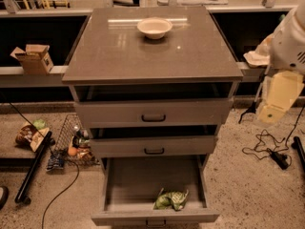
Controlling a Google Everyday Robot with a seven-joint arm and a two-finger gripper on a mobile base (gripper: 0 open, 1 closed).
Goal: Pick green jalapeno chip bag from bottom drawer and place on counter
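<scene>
The green jalapeno chip bag (170, 199) lies crinkled on the floor of the open bottom drawer (128, 185), near its front panel and right of the middle. The counter (143, 56) is the glossy grey-brown top of the cabinet above. The gripper itself is in view. My white arm and the gripper's cream fingers (281, 92) show at the right edge, beside the cabinet at the level of the top drawer and well away from the bag.
A white bowl (154, 27) stands at the back of the counter. The two upper drawers (153, 114) are slightly open. A wire basket with items (71, 147), snack packets (31, 133) and a black pole lie on the floor at left. Cables (267, 149) lie at right. A cardboard box (34, 58) sits on the left ledge.
</scene>
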